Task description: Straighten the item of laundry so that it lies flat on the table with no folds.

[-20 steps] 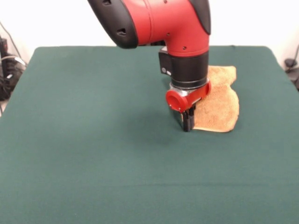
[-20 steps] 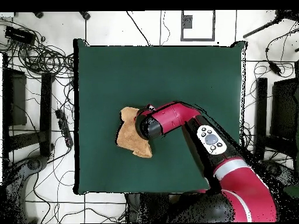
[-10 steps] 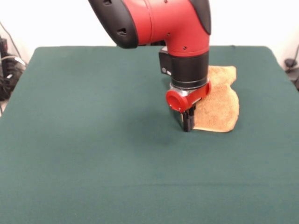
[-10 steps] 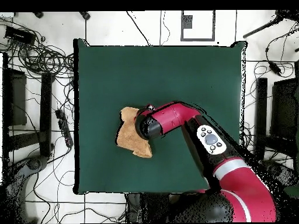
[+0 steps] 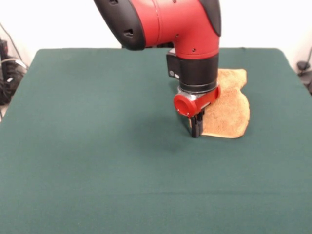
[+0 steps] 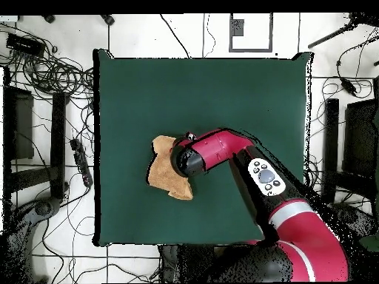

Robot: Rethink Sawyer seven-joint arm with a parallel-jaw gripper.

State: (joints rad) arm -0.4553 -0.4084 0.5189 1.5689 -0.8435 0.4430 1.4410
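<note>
I take the towel [image 5: 228, 106] as my landmark. It lies on the table [image 5: 97, 146], toward the right side and the far half in the front view, and it is not flat: its outline is ragged and narrower than a square, and one side looks doubled over on itself.

Left of the towel, the green top is bare all the way to the edge. At the towel's near-left corner I have the gripper [image 5: 195, 127] set straight down, tips at table level and touching or just beside the cloth's edge. The fingers look drawn together, dark and narrow, and I judge they are pinching that corner, though the wrist hides the contact itself. Low and vertical is how I want it: a hold on a corner lets me drag the fold open across the table. The arm [image 5: 185, 29] rises above the towel's left part and covers it, so I cannot see any label or border band.

From overhead the towel [image 6: 164, 174] sits left of the table's middle, with the arm [image 6: 244, 166] reaching in over its right side.

The top is matte and cloth-like, so I expect some drag on terry. Around the table [image 6: 222, 89] are a pale tiled floor, loose cables [image 6: 44, 70] and dark stands [image 6: 331, 140].
</note>
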